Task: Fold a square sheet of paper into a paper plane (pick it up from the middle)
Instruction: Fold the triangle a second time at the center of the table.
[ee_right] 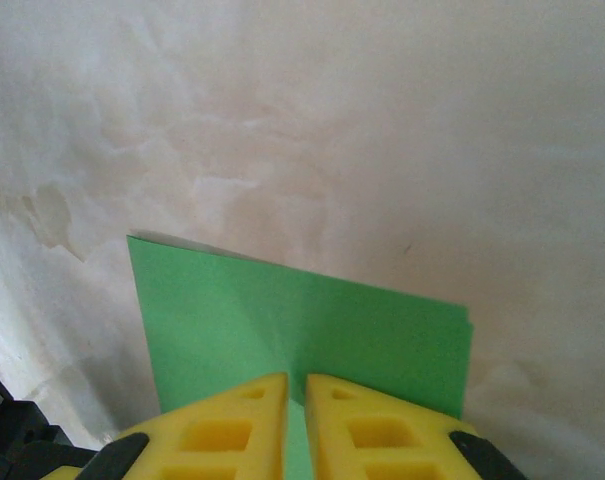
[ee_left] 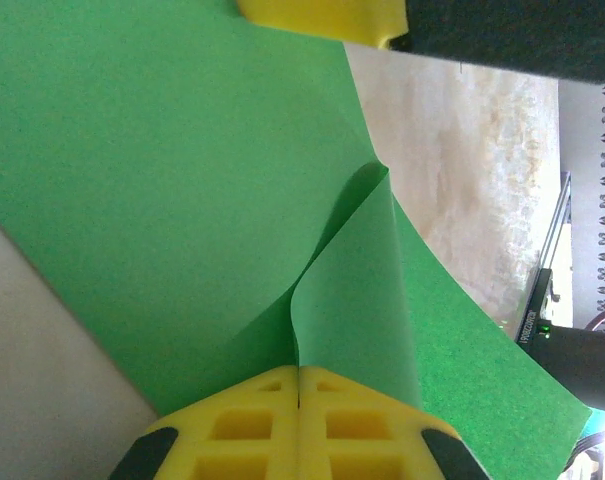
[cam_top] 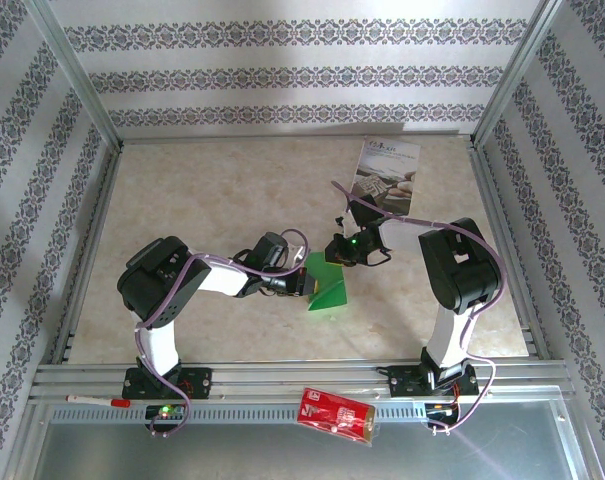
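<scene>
Pinching green sheet (ee_left: 162, 180): left gripper (ee_left: 298, 378) clamped on buckled ridge in own view; right gripper (ee_right: 296, 385) part open over the sheet.

A white printed booklet (cam_top: 387, 172) is seen lying flat in the upper right of the top view, on a beige marbled tabletop (cam_top: 212, 190). A red packet (cam_top: 335, 414) is laid on the metal ledge (cam_top: 282, 455) at the bottom centre. A thin white stick with a red tip (cam_top: 97, 400) is placed at the lower left. The tabletop is enclosed by patterned wallpaper (cam_top: 282, 75).
</scene>
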You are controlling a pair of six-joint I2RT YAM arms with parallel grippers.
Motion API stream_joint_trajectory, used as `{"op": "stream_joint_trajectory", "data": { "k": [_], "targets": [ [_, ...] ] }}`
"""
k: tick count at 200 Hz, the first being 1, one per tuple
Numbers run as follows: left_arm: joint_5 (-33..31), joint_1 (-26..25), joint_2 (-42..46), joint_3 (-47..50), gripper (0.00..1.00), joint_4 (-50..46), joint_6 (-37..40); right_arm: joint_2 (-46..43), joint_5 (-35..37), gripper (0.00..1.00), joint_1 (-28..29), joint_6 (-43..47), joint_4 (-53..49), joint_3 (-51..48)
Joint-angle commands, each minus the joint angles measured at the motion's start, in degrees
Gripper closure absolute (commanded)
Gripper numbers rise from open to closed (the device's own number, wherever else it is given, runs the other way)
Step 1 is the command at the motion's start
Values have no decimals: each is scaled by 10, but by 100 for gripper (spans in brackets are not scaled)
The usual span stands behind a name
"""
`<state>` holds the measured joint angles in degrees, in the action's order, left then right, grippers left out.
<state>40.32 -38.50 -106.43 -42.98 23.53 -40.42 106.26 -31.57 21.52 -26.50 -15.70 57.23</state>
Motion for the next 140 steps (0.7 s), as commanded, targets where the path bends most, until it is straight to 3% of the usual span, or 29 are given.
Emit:
{"op": "stream_joint_trajectory", "data": {
  "k": [1,42,79,119,140],
  "targets": [
    [5,4,-17,6,100,-28,19,18,16,83,3,19,-42,5],
    [-20,-1,-14,5,100,-61,32,7,8,81,0,25,-59,25],
    [-40,-7,-14,4,100,-86,38,-53,-15,78,-4,20,-82,43],
    [-61,-15,-11,10,100,-82,27,-178,-39,78,1,-41,-53,-62],
    [-62,-16,-13,11,100,-77,20,-253,-47,80,30,-95,-4,-136]
  ]
}}
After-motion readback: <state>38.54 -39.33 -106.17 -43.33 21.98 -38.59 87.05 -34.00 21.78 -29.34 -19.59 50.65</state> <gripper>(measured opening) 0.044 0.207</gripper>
